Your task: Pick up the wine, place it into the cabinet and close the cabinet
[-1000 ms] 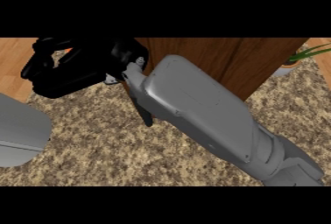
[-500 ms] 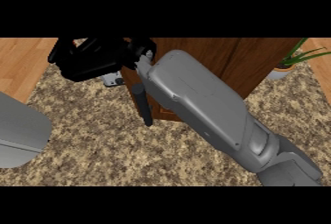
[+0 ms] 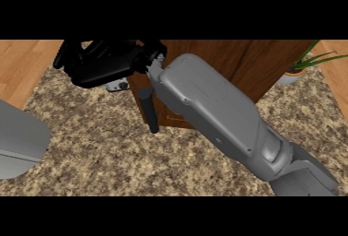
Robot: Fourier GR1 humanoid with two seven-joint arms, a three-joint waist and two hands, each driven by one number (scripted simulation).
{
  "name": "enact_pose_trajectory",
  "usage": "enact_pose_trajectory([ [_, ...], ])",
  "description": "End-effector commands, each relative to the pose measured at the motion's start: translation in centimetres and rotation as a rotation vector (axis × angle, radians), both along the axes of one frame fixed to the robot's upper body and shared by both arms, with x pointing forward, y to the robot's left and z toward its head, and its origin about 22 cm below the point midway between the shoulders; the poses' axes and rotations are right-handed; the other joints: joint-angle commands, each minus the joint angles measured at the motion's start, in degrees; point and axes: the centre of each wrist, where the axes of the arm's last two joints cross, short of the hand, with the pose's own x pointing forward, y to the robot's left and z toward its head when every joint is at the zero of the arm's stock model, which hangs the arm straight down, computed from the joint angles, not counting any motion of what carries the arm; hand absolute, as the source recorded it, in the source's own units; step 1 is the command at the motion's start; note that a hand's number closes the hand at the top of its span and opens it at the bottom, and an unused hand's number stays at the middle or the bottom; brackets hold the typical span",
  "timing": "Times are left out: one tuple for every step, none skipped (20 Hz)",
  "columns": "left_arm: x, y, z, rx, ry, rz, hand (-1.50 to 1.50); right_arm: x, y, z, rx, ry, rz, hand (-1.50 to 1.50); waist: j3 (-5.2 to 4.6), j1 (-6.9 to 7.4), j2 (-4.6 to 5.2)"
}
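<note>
Wine out of sight, likely stowed. Cabinet [image 3: 224, 64] at 12 o'clock; right hand [image 3: 102, 64] at 10 o'clock against door edge, fingers curled, empty. Closing left.

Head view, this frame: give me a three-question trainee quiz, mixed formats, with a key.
1. True or false: the wine bottle is plainly visible on the counter.
2. Multiple choice: where does the right hand show? A) at the upper left, beside the left edge of the cabinet; B) over the potted plant; C) at the lower right corner.
3. Fill in: the grey forearm at the view's left edge belongs to the robot's ____ arm.

Key:
1. False. No bottle can be made out on the speckled counter.
2. A. The right forearm runs diagonally up to it, passing in front of the cabinet.
3. Left; its hand is out of view.
</note>
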Motion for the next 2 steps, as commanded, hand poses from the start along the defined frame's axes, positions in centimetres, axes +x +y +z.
enact_pose_trajectory([
  [0.29,-1.08,0.03,-0.037,0.009,-0.036,-1.5,5.16,-8.67,-2.2,-0.015,0.074,-0.348,1.5,2.11,-3.99,3.35],
  [0.15,-1.35,-0.06,-0.033,0.014,-0.038,-1.5,5.26,-8.66,-1.96,-0.01,0.061,-0.359,1.5,2.09,-3.41,3.44],
])
